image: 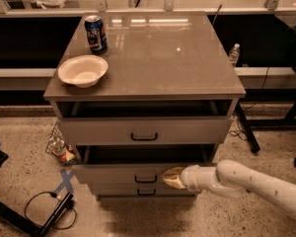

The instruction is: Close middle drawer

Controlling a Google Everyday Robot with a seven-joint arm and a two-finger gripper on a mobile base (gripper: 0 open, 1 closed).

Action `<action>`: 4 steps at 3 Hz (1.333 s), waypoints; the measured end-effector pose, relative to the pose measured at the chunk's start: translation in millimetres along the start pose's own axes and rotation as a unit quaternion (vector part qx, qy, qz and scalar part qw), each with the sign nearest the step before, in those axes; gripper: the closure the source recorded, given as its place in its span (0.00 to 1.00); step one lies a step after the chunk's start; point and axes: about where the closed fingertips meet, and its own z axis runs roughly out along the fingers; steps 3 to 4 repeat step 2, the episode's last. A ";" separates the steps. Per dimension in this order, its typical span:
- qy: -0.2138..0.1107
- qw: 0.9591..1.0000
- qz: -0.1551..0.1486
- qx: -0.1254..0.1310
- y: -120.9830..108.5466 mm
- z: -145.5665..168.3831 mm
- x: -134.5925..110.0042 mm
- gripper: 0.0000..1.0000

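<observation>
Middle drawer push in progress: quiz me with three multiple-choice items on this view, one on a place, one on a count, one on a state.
1. Where is the claw?
A. on the floor
B. at the middle drawer front, right of its handle
C. at the top drawer's handle
2. How many things stand on the cabinet top?
A. one
B. four
C. two
3. The middle drawer is:
A. slightly out
B. pulled fully out
C. removed
Key: 1 B, the claw's tip lies at that front; 2 C, a can and a bowl; 3 A, a dark gap shows above its front.
</observation>
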 end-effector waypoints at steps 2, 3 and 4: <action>0.002 1.000 -0.003 -0.006 -41.2 25.5 -16.5 1.00; 0.002 1.000 -0.003 -0.006 -41.2 25.5 -16.5 1.00; 0.002 1.000 -0.003 -0.006 -41.2 25.5 -16.5 1.00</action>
